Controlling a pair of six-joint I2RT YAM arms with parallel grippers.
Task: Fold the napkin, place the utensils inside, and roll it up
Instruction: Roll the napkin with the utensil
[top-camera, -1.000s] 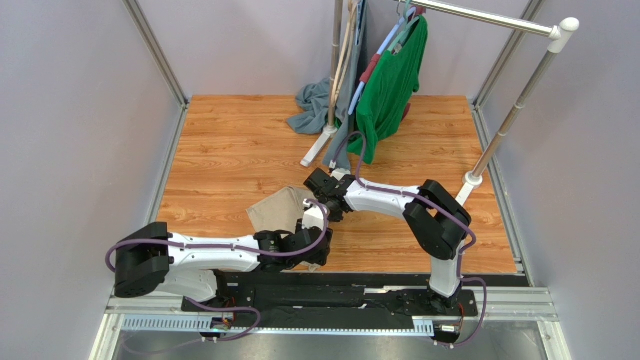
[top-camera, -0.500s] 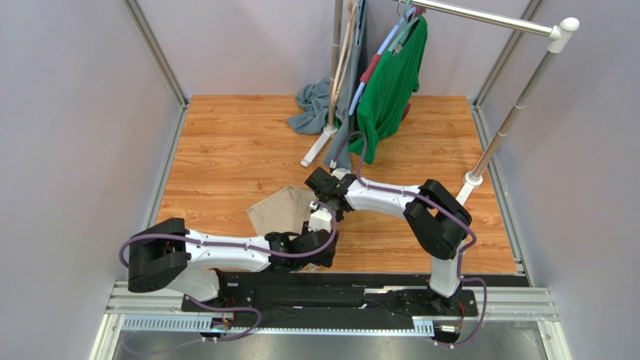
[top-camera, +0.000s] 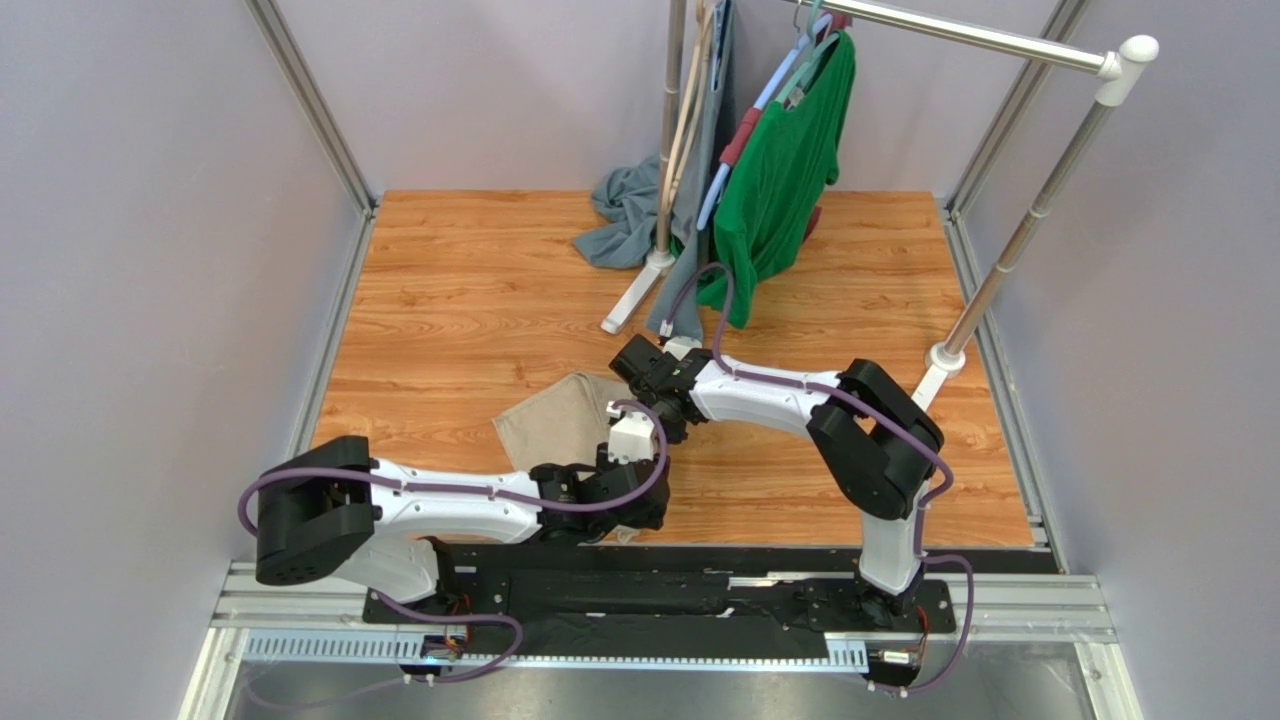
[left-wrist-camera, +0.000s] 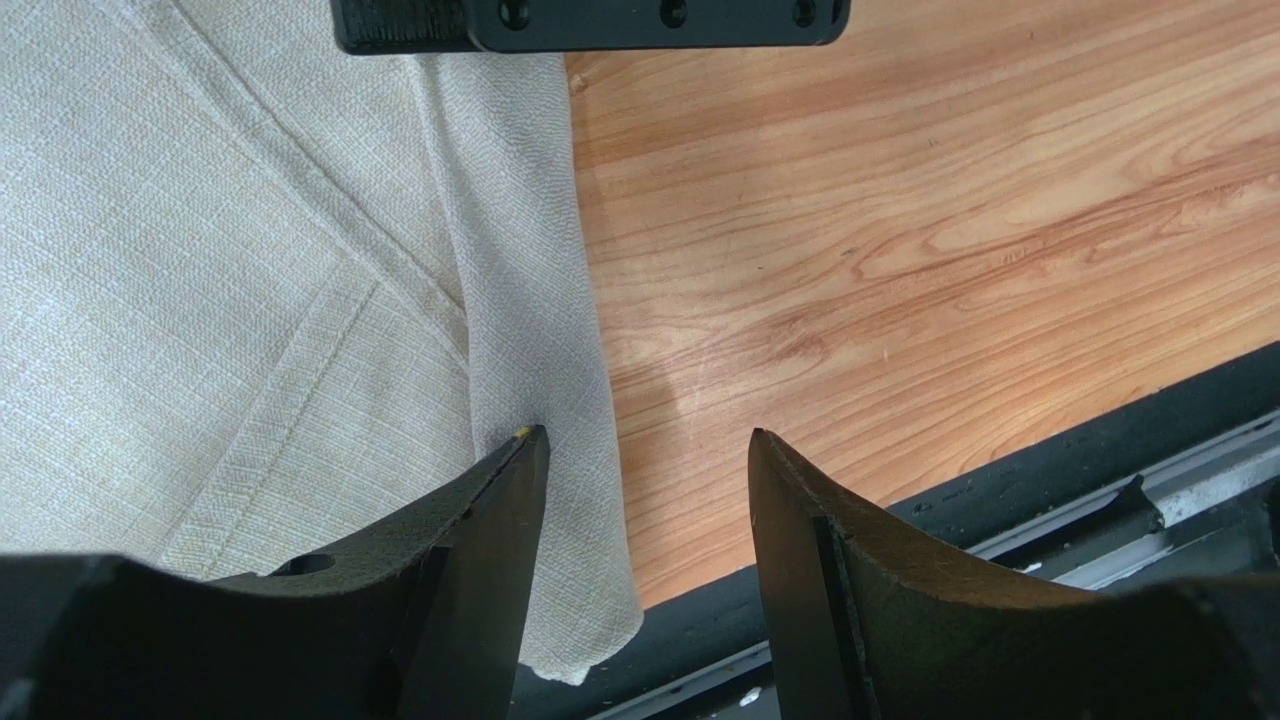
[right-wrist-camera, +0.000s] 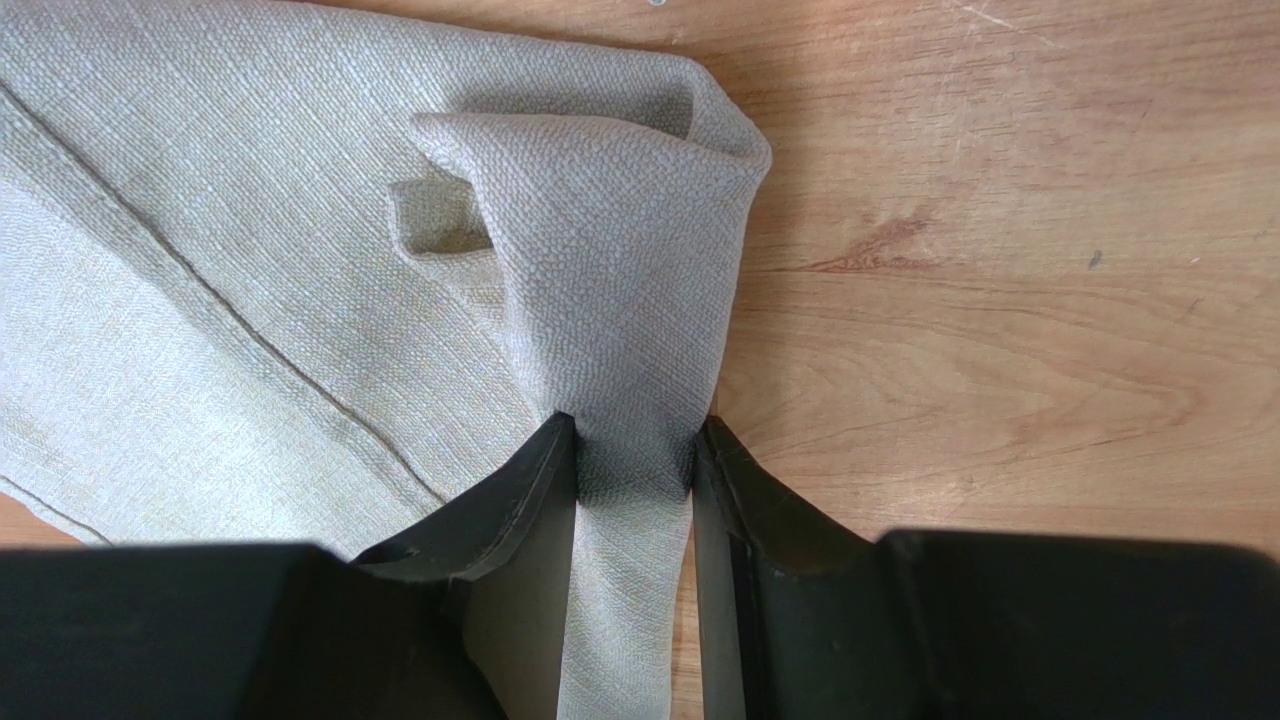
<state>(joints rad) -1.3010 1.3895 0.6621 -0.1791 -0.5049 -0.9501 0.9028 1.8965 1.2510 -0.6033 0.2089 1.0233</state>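
The beige napkin (top-camera: 553, 419) lies folded on the wooden table near the front edge. My right gripper (top-camera: 649, 393) is shut on a bunched fold of the napkin (right-wrist-camera: 631, 300) at its right side. My left gripper (top-camera: 628, 488) is open at the napkin's near right corner. In the left wrist view the napkin's rolled edge (left-wrist-camera: 526, 300) runs down by the left finger, and the gap between the fingers (left-wrist-camera: 639, 495) holds only that edge and bare wood. No fork shows in any view.
A metal clothes rack (top-camera: 992, 45) stands at the back with a green shirt (top-camera: 774, 173) on a hanger. A grey-blue cloth (top-camera: 624, 210) lies by the rack's foot (top-camera: 639, 285). The black base rail (top-camera: 751, 558) runs along the table's front edge.
My left arm has shifted only slightly, keeping its gripper close to the right gripper. The right gripper has stayed put, shut on the napkin.
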